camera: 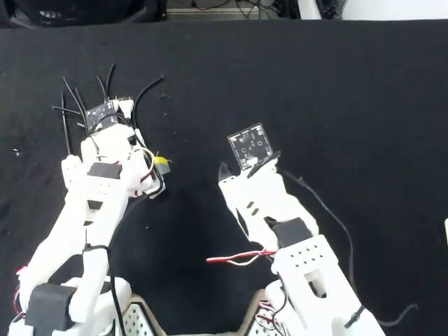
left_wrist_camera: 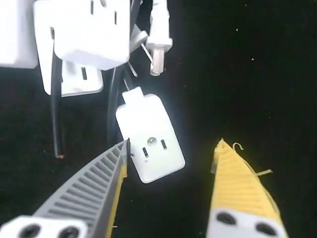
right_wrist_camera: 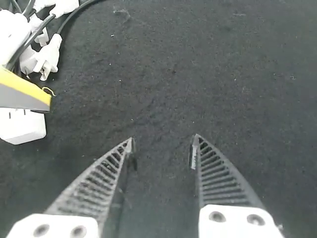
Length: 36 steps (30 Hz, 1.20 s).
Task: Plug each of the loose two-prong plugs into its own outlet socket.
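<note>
The black cloth desk (camera: 350, 105) carries a tangle of white sockets (left_wrist_camera: 89, 29) and black cords (left_wrist_camera: 55, 99) toward its left side. The left claw (left_wrist_camera: 173, 148) hangs wide open over one small socket (left_wrist_camera: 151, 144), gripping nothing; one fingertip sits at the socket's edge, perhaps touching. A loose two-prong plug (left_wrist_camera: 158, 47) lies just beyond that socket. The right claw (right_wrist_camera: 162, 141) is partly open and empty above bare cloth near the desk's middle.
</note>
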Each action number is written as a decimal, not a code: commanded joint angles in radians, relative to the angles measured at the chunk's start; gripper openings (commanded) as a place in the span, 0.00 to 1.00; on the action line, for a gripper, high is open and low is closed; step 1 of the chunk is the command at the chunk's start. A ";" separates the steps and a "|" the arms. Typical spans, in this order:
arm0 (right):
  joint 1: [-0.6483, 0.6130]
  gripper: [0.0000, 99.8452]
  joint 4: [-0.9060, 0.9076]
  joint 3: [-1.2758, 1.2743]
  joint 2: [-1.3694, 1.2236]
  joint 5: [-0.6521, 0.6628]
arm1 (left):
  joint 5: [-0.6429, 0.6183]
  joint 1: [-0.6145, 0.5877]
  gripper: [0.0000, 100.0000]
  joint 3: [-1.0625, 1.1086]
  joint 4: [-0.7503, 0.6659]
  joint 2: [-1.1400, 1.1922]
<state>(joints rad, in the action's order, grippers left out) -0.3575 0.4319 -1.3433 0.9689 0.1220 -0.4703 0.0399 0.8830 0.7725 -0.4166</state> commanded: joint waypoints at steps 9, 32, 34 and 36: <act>-0.006 0.17 -0.021 0.005 -0.010 -0.006 | -0.048 -0.061 0.27 -0.228 -0.025 0.437; -0.003 0.17 -0.028 0.005 -0.012 -0.005 | 0.315 -0.104 0.03 -0.599 0.829 0.190; -0.003 0.17 -0.028 0.005 -0.012 -0.005 | 0.388 -0.127 0.03 -0.630 0.895 0.123; -0.003 0.17 -0.028 0.005 -0.012 -0.005 | 0.500 -0.156 0.03 -0.656 0.948 0.058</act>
<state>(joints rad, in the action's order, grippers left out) -0.3575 0.4319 -1.3433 0.9689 0.1220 -0.1450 -0.0614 0.3276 1.6088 -0.2048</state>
